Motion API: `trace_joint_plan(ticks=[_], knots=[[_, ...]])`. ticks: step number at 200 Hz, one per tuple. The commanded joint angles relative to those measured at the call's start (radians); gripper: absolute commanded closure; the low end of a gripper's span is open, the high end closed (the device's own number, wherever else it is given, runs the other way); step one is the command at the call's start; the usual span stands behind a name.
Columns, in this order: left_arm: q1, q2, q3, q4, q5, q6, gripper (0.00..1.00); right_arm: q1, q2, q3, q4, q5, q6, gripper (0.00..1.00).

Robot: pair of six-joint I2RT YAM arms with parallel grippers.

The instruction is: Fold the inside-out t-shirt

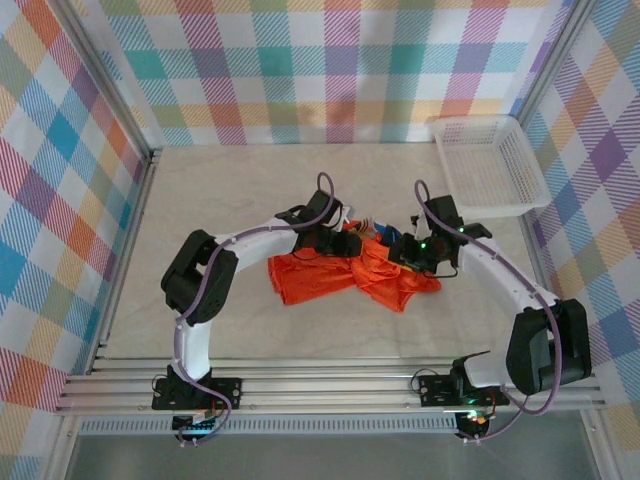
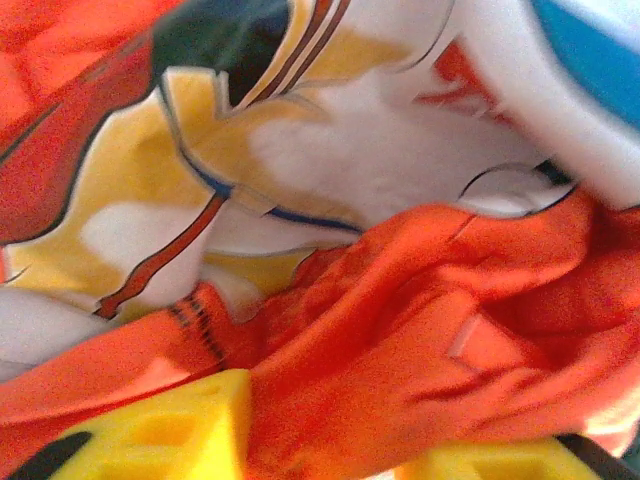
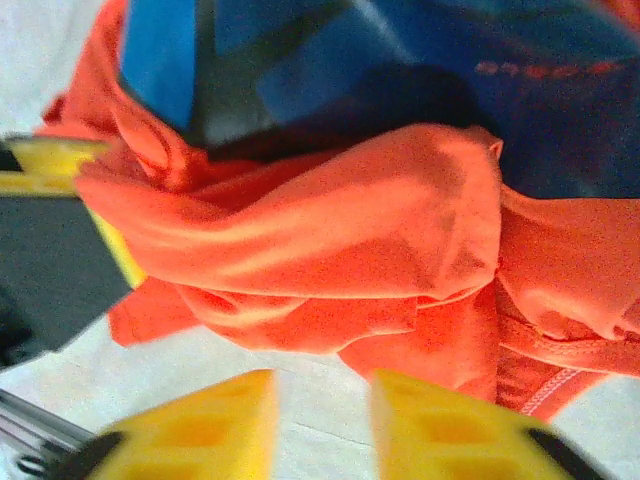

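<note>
The inside-out t-shirt [image 1: 340,278] lies crumpled in a bright orange heap at the table's middle, its print partly showing at the top. Both grippers are down at its far edge. My left gripper [image 1: 345,243] is at the heap's upper middle. In the left wrist view its yellow fingers [image 2: 170,430] stand apart, and a fold of the orange t-shirt [image 2: 400,330] bulges between them below the white and yellow print. My right gripper [image 1: 410,252] is at the upper right. Its jaws [image 3: 322,425] are open over bare table, just short of a bunched orange fold [image 3: 300,230].
A white mesh basket [image 1: 490,165] stands at the back right corner. Aluminium posts and checked cloth walls close in the table [image 1: 230,190] on three sides. A rail runs along the near edge by the arm bases.
</note>
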Motion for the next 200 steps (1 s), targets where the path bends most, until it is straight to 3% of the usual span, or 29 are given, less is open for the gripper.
trace_joint_plan(ticks=[1, 23, 51, 68, 113, 200], knots=[[0.003, -0.106, 0.011, -0.134, -0.069, 0.08, 0.51, 0.02, -0.001, -0.049, 0.06, -0.017, 0.028, 0.58], [0.003, -0.199, -0.051, -0.179, -0.077, 0.114, 0.49, 0.02, 0.035, -0.061, 0.085, -0.007, 0.03, 0.52], [-0.024, -0.281, -0.132, -0.146, 0.026, 0.114, 0.58, 0.02, 0.059, -0.044, 0.071, 0.074, 0.037, 0.52], [-0.066, -0.286, -0.15, -0.106, 0.067, 0.108, 0.59, 0.014, 0.044, -0.035, 0.041, 0.125, 0.034, 0.52], [-0.154, -0.144, -0.074, -0.081, 0.06, 0.114, 0.57, -0.039, -0.02, -0.041, -0.011, 0.153, 0.025, 0.52], [-0.16, -0.023, 0.081, -0.078, -0.038, 0.089, 0.46, -0.043, -0.059, -0.036, -0.032, 0.111, 0.011, 0.53]])
